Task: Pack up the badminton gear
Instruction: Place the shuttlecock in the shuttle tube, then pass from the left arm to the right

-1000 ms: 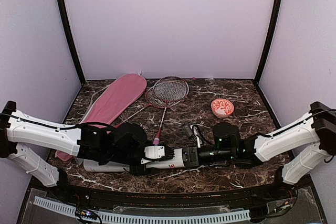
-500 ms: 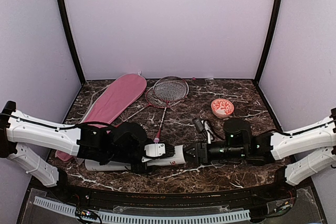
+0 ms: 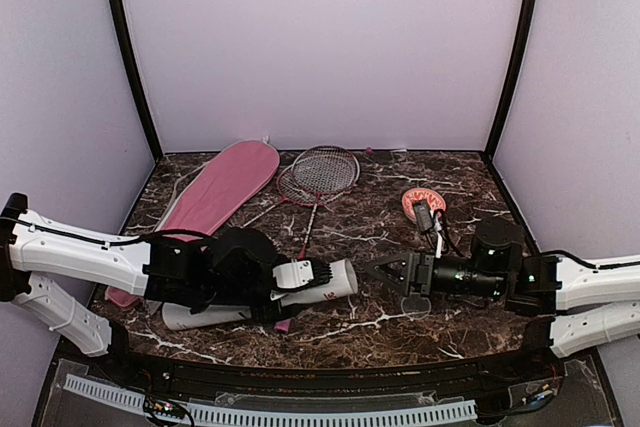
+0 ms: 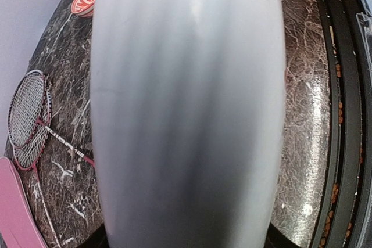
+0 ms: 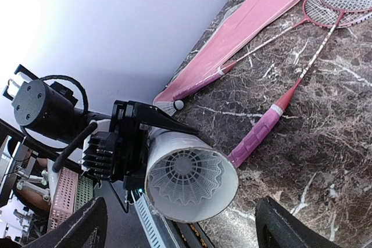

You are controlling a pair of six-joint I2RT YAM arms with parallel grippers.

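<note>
Withdrawn from the tube [image 3: 338, 281], my right gripper [image 3: 383, 272] now stands wide and empty, one shuttlecock [image 5: 189, 176] sitting inside, while my left gripper [image 3: 300, 283] clamps the tube level for loading.

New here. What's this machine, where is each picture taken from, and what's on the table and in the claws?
Two robot arms are bolted at the near edge of a marble table. The wide picture comes from a fixed camera above and behind them. The other two come from a camera on each wrist. The left claw is closed on a white tube held on its side, and that tube fills the left wrist view. The right claw is open and empty, facing the tube's open mouth. There the right wrist view shows a shuttlecock inside. On the table lie a pink bag, two red-framed rackets and a small red-and-white dish.
</note>
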